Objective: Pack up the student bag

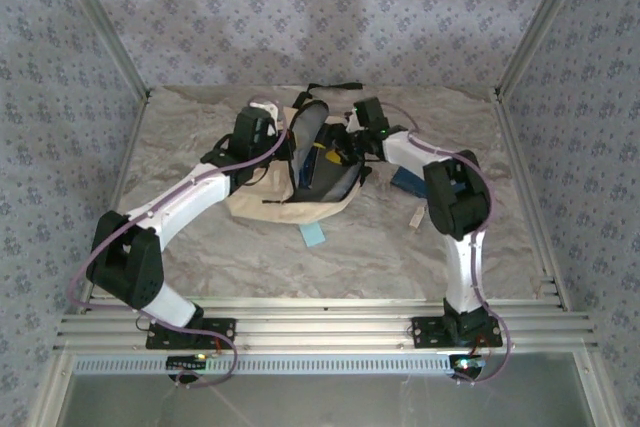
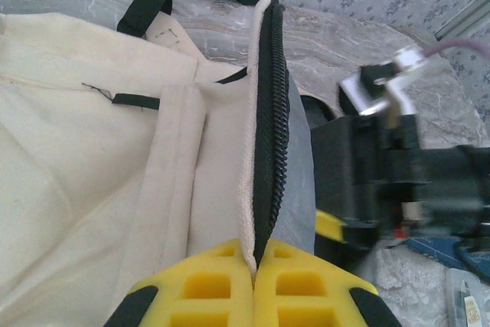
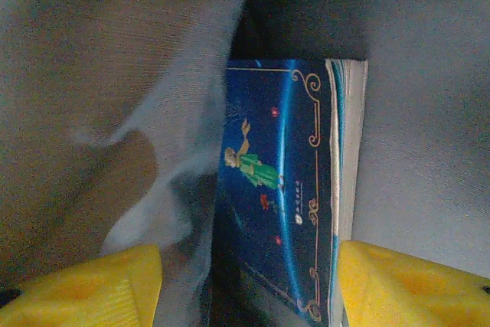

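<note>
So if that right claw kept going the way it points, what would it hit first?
Most likely the blue book standing inside the student bag: it sits straight ahead of the right gripper, between its open fingers. How far off is hard to judge.

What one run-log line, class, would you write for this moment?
left gripper: shut on zipper edge of bag | right gripper: open inside bag, straddling blue book
</note>
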Controlling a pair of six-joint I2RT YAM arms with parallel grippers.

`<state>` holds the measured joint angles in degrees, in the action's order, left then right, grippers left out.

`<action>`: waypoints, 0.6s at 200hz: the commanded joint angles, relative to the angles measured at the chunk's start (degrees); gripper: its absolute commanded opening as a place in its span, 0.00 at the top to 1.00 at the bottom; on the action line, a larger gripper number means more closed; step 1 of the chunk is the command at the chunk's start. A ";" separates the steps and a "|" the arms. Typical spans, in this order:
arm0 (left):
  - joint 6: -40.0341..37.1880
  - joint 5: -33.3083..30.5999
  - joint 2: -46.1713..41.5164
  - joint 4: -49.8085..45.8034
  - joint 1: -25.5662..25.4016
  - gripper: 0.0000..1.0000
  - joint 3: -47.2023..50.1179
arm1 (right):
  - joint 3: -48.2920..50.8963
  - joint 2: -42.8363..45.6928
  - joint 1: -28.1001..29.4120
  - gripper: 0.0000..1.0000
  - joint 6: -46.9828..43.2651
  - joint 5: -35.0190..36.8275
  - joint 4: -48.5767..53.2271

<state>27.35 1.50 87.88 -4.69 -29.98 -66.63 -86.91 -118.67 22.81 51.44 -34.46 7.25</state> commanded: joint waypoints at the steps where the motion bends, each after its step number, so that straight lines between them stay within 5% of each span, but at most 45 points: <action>1: 0.66 -1.41 0.63 1.67 -0.05 1.00 -1.52 | 2.28 6.81 -2.37 0.35 -5.32 2.59 6.84; 36: 1.36 -0.54 3.95 -0.76 -0.03 0.92 -3.89 | 6.65 16.78 -7.76 0.35 -11.89 6.30 13.59; 40: 1.45 0.29 4.40 -1.11 -0.01 0.86 -4.33 | 6.94 17.60 -8.24 0.35 -12.65 6.72 14.45; 51: 2.48 2.57 5.55 -1.63 -0.16 0.46 -5.26 | 8.07 20.38 -10.32 0.34 -14.86 8.18 17.82; 65: 3.23 5.31 6.67 -1.38 -1.18 0.30 -6.33 | 9.66 23.42 -13.49 0.33 -18.79 10.88 21.11; 120: 1.91 8.28 11.48 -2.13 -8.61 0.24 -15.64 | 19.96 29.38 -28.77 0.32 -24.18 19.98 23.27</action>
<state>29.87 6.17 97.17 -7.73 -35.86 -76.93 -71.09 -90.39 -1.54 31.81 -21.10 26.13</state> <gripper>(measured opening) 0.762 0.678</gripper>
